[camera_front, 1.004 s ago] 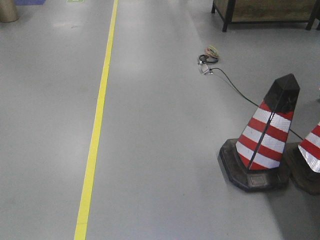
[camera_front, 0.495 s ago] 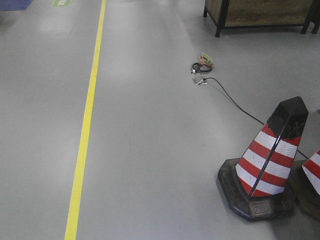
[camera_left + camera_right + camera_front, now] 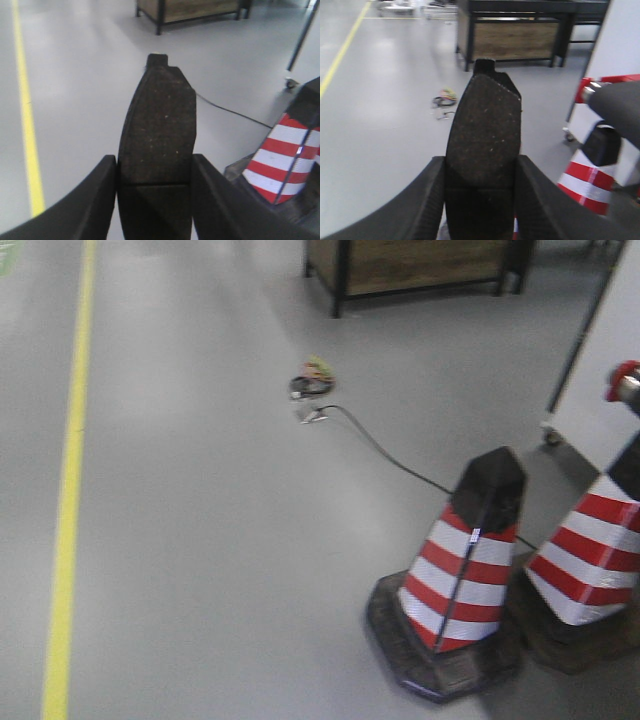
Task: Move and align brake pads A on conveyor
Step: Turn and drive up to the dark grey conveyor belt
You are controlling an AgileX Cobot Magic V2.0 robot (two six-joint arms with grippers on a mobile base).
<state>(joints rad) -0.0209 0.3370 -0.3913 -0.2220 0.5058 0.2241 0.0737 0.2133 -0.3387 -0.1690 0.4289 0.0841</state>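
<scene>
My left gripper [image 3: 155, 197] is shut on a dark grey brake pad [image 3: 159, 125], which stands up between the jaws with its end tab at the top and its centre groove level with the fingers. My right gripper [image 3: 481, 195] is shut on a second brake pad [image 3: 486, 130], held the same way. Both pads hang above the grey shop floor. The conveyor is out of view. No other pads show. Neither gripper shows in the front view.
Two red-and-white traffic cones [image 3: 460, 570] [image 3: 590, 560] stand on the floor at the right. A black cable [image 3: 385, 455] runs from them to a small coil [image 3: 312, 383]. A yellow floor line [image 3: 68, 490] runs along the left. A dark-framed wooden bench [image 3: 415, 265] stands far back.
The front view has swung to the right: the yellow line and the coil shifted left, and the second cone and a white panel came further into view.
</scene>
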